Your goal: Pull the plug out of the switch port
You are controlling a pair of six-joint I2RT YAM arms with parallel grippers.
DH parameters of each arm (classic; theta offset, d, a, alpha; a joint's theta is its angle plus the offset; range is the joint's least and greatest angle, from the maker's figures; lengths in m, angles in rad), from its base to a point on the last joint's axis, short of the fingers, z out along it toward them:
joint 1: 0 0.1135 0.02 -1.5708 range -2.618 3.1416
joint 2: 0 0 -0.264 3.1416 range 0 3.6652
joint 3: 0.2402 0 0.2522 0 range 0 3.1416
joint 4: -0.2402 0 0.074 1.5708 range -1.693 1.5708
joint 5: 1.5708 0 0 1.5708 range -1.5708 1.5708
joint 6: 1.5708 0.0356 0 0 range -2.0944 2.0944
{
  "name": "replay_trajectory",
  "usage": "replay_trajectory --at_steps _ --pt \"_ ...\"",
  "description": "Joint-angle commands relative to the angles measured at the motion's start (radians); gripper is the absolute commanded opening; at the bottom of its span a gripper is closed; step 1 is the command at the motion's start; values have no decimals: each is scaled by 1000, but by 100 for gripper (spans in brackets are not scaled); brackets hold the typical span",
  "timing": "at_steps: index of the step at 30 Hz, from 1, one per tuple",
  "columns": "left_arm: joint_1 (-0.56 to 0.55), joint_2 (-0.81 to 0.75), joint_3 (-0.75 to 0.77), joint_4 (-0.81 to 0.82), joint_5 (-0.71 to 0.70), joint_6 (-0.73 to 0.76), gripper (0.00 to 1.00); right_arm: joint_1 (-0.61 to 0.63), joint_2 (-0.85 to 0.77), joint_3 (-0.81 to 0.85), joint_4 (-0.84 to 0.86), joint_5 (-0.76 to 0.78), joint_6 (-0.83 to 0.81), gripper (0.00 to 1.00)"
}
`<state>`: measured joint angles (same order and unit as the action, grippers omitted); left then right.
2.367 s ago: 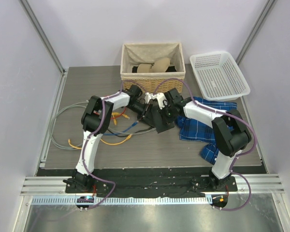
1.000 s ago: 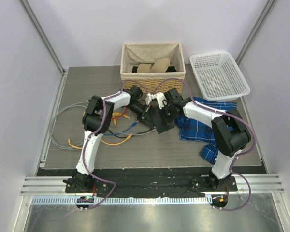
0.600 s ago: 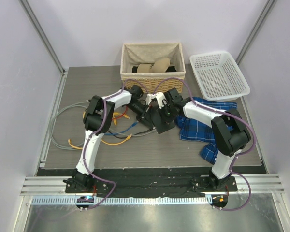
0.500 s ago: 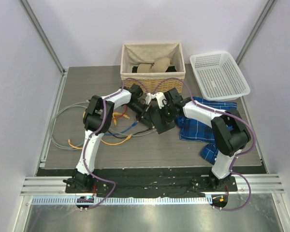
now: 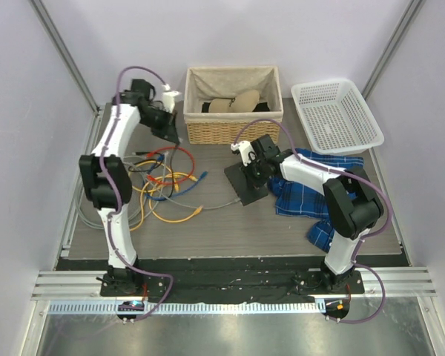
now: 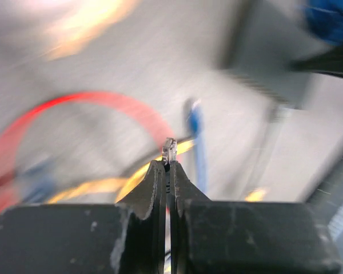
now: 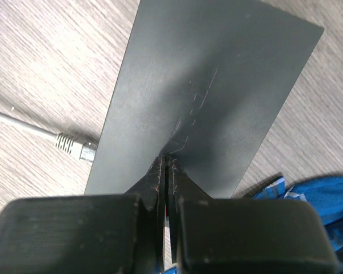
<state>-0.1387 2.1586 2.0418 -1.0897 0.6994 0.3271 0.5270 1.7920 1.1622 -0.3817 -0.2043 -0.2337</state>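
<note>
The switch (image 5: pixel 244 188), a flat black box, lies mid-table; from the right wrist its bare top (image 7: pixel 217 74) fills the view. My right gripper (image 5: pixel 251 176) (image 7: pixel 168 161) is shut, its tips pressed down on that top. A grey cable's plug (image 7: pixel 75 146) sits at the switch's left edge. My left gripper (image 5: pixel 171 130) (image 6: pixel 169 162) is far off at the back left, beside the wicker basket, shut on a small clear plug (image 6: pixel 170 147) that pokes out past its tips. The left wrist view is blurred, with red, yellow and blue cables below.
A wicker basket (image 5: pixel 234 100) stands at the back centre and a white plastic basket (image 5: pixel 335 115) at the back right. A blue plaid cloth (image 5: pixel 311 185) lies right of the switch. Red, yellow, blue and grey cables (image 5: pixel 163 178) are tangled on the left.
My left arm has swung from the switch to the back left, taking the plug with it, and the coloured cables lie about where they were. The right gripper has stayed on the switch.
</note>
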Motion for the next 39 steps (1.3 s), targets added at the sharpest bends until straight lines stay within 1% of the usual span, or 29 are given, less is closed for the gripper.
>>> replay_trajectory --at_steps 1,2,4,6,7,8,10,11,12,13,14,15,16,17,18,19,20,21,22,23,24,25,27,30,35,39 --pt "76 -91 -26 74 -353 52 0 4 63 -6 -39 28 -16 2" --pt "92 -95 -34 94 -366 34 0 4 64 -1 -39 28 -16 2" --pt "103 -117 -76 161 -399 -66 0 5 63 1 -39 29 -18 1" --pt "102 -140 -118 230 -403 -117 18 7 63 2 -37 29 -19 2" --pt "99 -163 -150 256 -431 -188 26 5 60 -1 -39 29 -21 2" --pt "97 -175 -163 278 -433 -219 35 7 58 -2 -37 31 -24 2" --pt "99 -225 -167 320 -404 -287 43 7 49 -7 -36 39 -27 2" --pt "99 -256 -183 344 -286 -295 45 7 44 -13 -34 42 -32 2" --pt "99 -302 -215 447 -185 -296 48 7 41 -18 -28 43 -35 2" --pt "88 -381 -292 514 -105 -310 57 7 37 -27 -20 51 -36 2" --pt "74 -414 -322 572 -16 -319 61 7 24 -30 -17 52 -38 2" --pt "56 -425 -330 609 12 -321 65 7 23 -33 -14 54 -39 2" --pt "12 -424 -283 581 44 -312 66 7 20 -36 -16 54 -39 2" --pt "-13 -380 -240 462 117 -286 66 7 12 -39 -16 52 -39 2" --pt "-37 -355 -197 397 141 -274 66 5 7 -38 -14 52 -35 2" --pt "-88 -324 -139 345 169 -272 65 5 1 -36 -14 52 -32 2" --pt "-113 -286 -131 282 190 -275 65 5 -18 -33 -14 46 -27 1" --pt "-137 -275 -140 277 195 -292 64 4 -29 -26 -17 43 -20 1" --pt "-180 -270 -202 289 190 -313 63 4 -40 -15 -20 39 -16 1" --pt "-196 -270 -250 353 187 -382 61 4 -64 -9 -23 34 -15 1" --pt "-209 -273 -341 387 190 -405 60 5 -75 -6 -23 32 -12 1" --pt "-235 -272 -379 414 190 -425 59 4 -86 -3 -23 31 -12 1" --pt "-257 -261 -455 451 183 -428 59 4 -118 -6 -23 25 -15 1" --pt "-283 -238 -509 442 158 -409 58 2 -147 -35 -13 26 -24 1" --pt "-289 -162 -502 383 83 -375 57 -13 -189 -101 0 16 -16 1" --pt "-291 -63 -444 372 51 -381 52 -35 -229 -157 1 -1 4 1"
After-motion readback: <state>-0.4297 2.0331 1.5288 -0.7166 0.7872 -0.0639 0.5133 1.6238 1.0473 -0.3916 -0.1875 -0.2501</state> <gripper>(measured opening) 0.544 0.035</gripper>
